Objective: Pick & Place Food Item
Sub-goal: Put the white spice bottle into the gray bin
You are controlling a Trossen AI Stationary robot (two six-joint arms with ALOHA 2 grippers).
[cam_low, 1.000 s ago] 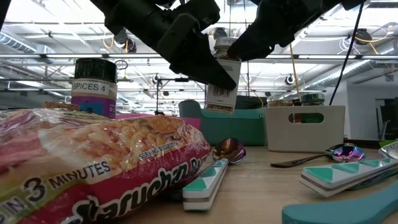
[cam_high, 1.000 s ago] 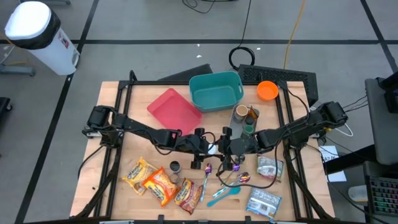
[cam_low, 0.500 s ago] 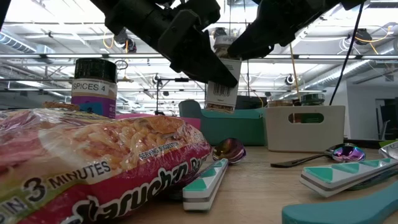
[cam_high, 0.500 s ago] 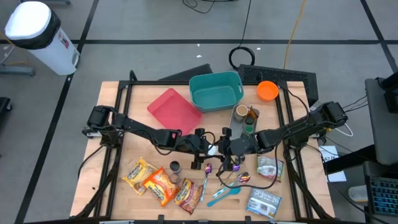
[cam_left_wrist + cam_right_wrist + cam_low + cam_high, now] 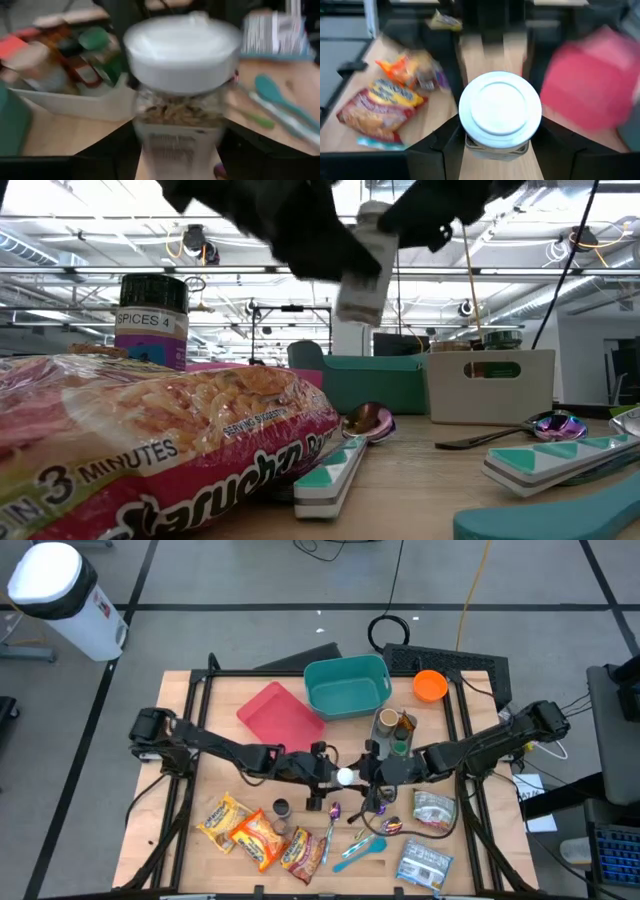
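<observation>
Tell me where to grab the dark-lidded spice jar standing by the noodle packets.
Grip the spice jar across its round body just under the dark lid, coming straight down from above. It stands upright, and the noodle packets lie close along its near side, so a level approach from there looks blocked.

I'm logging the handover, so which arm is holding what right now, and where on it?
The right gripper holds one white-lidded jar in mid-air, clamping its glass body below the lid; the left gripper is letting go.

Between my dark fingers (image 5: 437, 145) sits a white-lidded clear jar (image 5: 500, 112), beyond it a teal bin (image 5: 346, 686), red tray (image 5: 280, 713) and orange bowl (image 5: 430, 686).
</observation>
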